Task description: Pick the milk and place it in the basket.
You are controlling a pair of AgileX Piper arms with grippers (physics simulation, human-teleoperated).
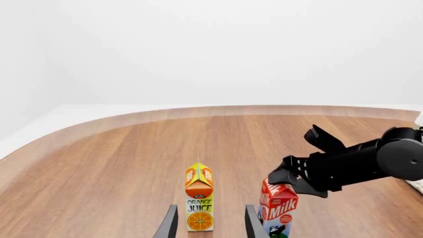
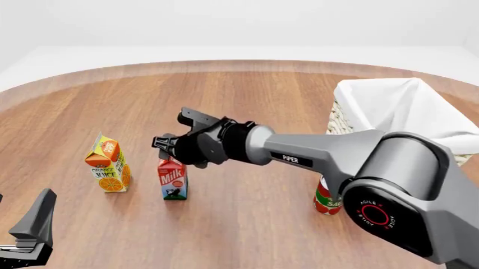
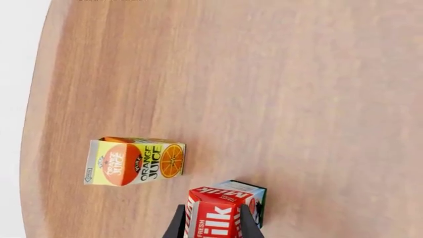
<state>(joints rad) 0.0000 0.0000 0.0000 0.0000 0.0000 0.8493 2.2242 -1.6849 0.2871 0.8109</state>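
Observation:
The milk stands upright on the wooden table, a small red-topped carton with a cow picture on its lower part. My right gripper hangs just over it, open. In the right wrist view its fingers flank the milk's red top on both sides. The left wrist view shows the right gripper just above the milk. The basket, cream wicker with a white cloth lining, sits at the right of the table. My left gripper is open near the front left edge, holding nothing.
An orange juice carton stands just left of the milk, between the left gripper's fingers in the left wrist view. A red can stands in front of the basket, partly hidden by my right arm.

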